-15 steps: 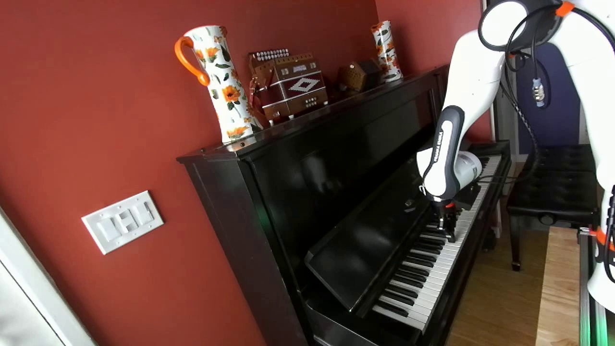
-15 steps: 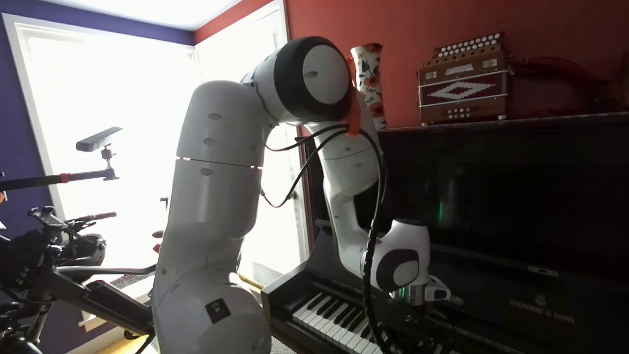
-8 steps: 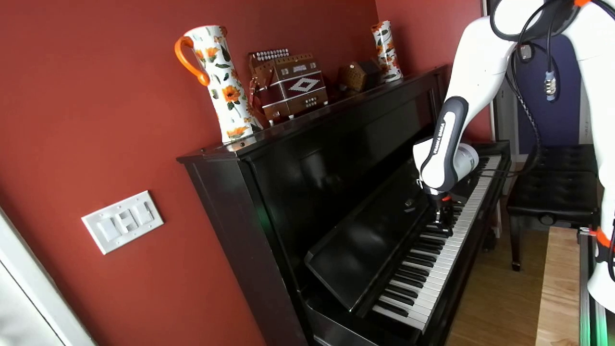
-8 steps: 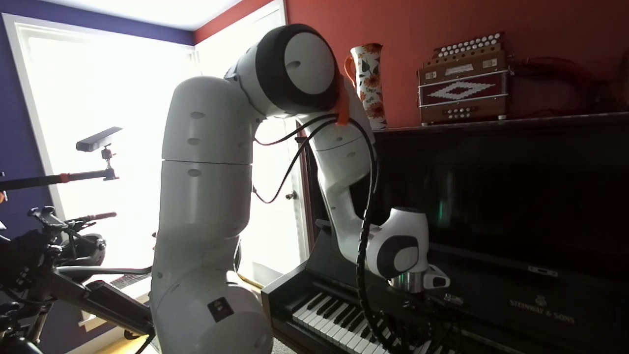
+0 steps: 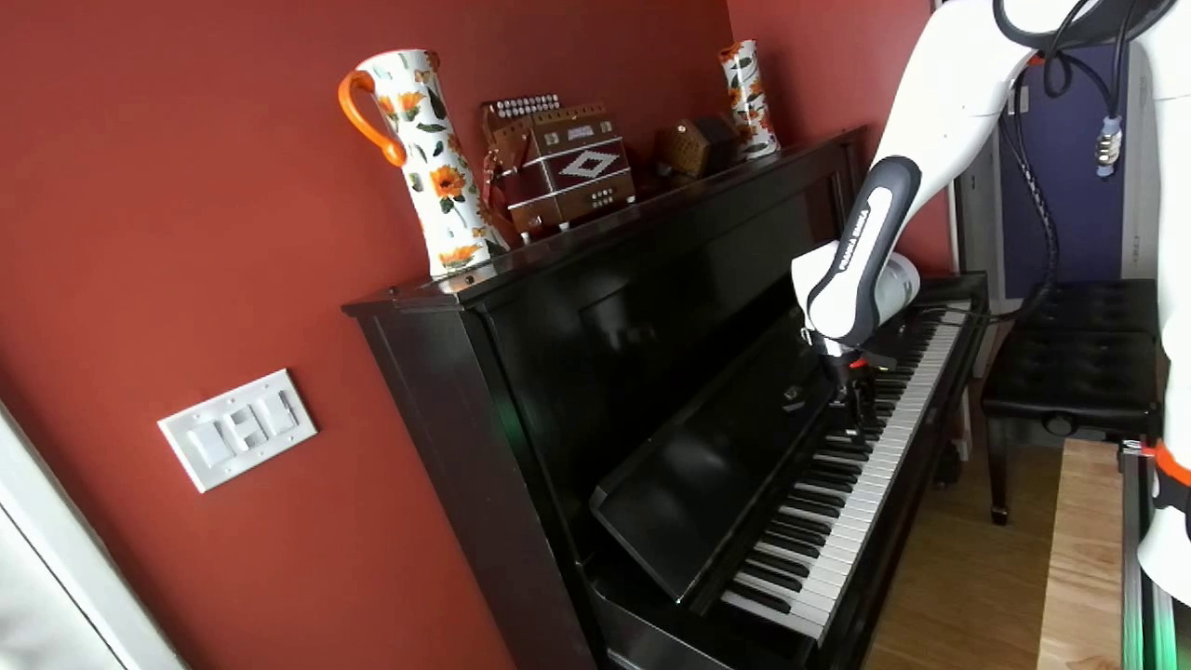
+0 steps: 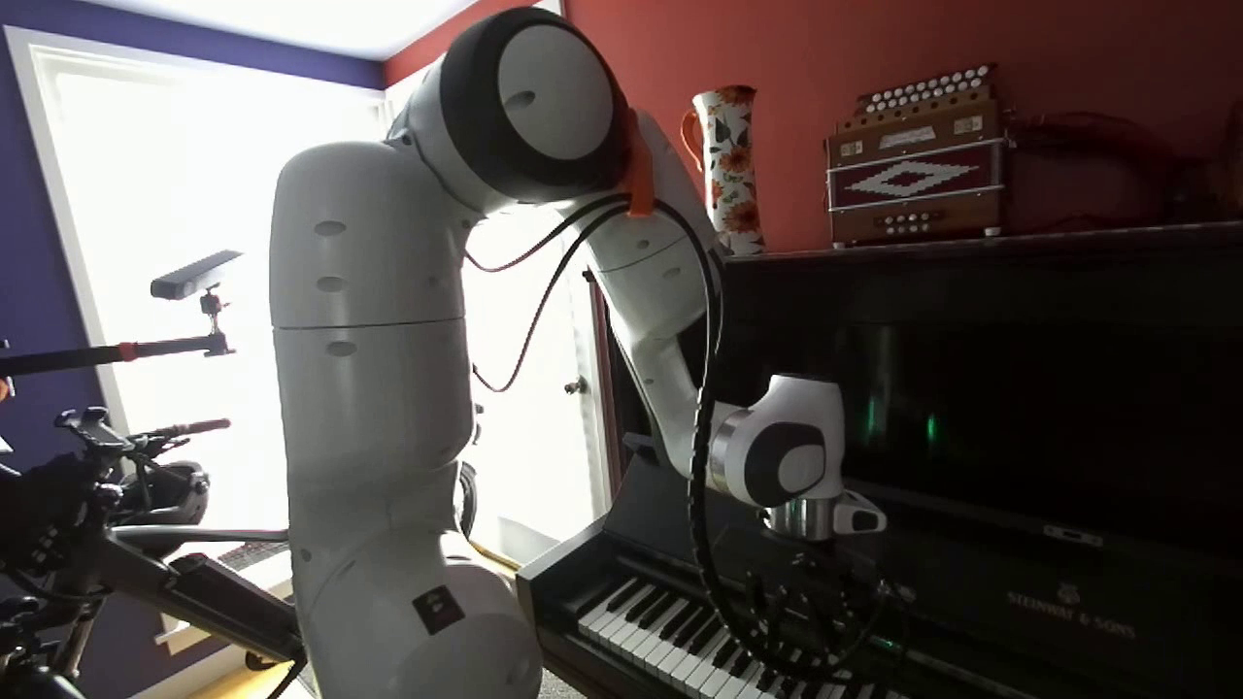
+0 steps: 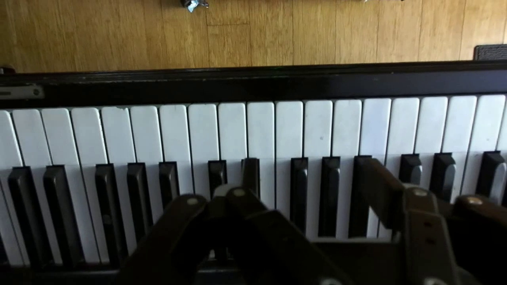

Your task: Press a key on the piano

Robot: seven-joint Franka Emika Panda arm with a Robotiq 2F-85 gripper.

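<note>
White rectangular switch plate (image 5: 237, 430), fixed to a red wall (image 5: 214, 233). Tall white pitcher (image 5: 433, 172) with orange flowers and orange handle, standing on the near end of the top of a glossy black upright piano (image 5: 614, 391). Brown-and-maroon button accordion (image 5: 569, 172) with white diamond motif, just beside the pitcher on the piano top. Piano: set along the red wall; long axis runs from the lower foreground to the right background; keyed side faces right. Slender white floral vase (image 5: 749, 102), far end of the piano top. Long row of white and black keys (image 5: 870, 493), parallel to the piano's long axis; in the wrist view it crosses side to side, white front ends toward the top. Black two-fingered gripper (image 7: 313, 174), directed down at the keys; fingers (image 7: 384, 190) spread wide, keys visible through the gap; contact with a key cannot be told. White jointed robot arm (image 5: 949, 112), entering from the right. Black tufted bench (image 5: 1070, 372), beside the keyed side. Pale wooden board (image 5: 1084, 549), right foreground.
</note>
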